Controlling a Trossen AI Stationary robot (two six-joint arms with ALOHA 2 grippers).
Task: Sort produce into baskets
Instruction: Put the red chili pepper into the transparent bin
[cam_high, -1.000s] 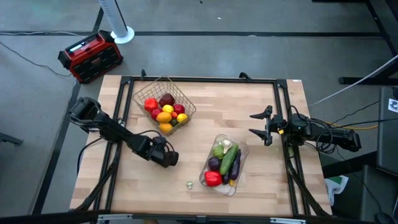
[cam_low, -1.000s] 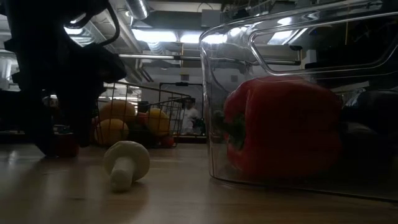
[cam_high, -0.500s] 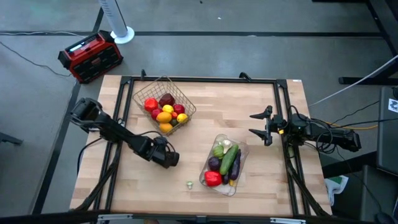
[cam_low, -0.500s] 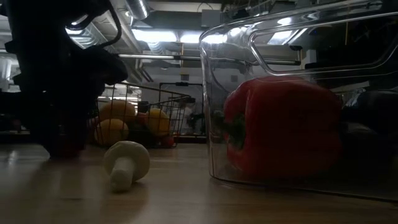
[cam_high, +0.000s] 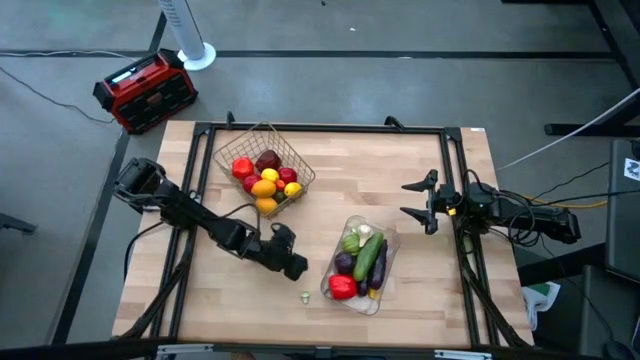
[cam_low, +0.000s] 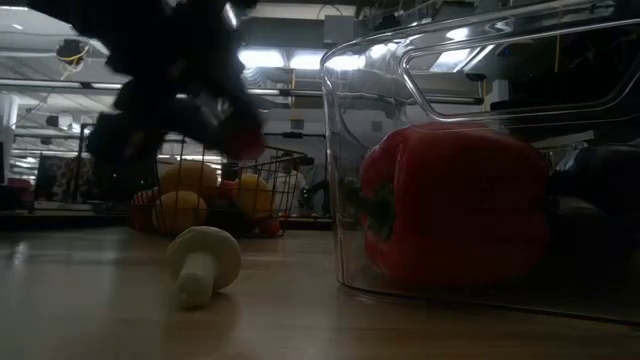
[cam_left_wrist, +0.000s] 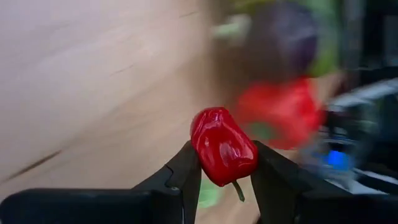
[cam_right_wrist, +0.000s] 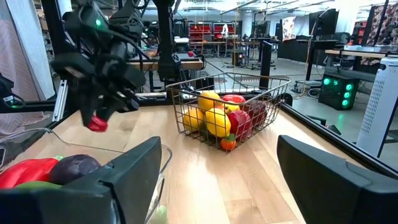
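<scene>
Your left gripper (cam_left_wrist: 224, 163) holds a small red pepper (cam_left_wrist: 222, 145) in the air near the clear tray (cam_high: 385, 266) (glossy, light, probably slippery, so keep pinching its widest part), while the right gripper (cam_high: 418, 201) waits wide open.

A white mushroom (cam_low: 203, 263) lies on the bench (cam_low: 120, 310) just beside the clear tray (cam_low: 480, 150) — a red pepper (cam_low: 455, 205) inside — with the wire basket (cam_low: 225, 195) of fruit behind, a dark arm (cam_low: 170, 80) overhead.
</scene>
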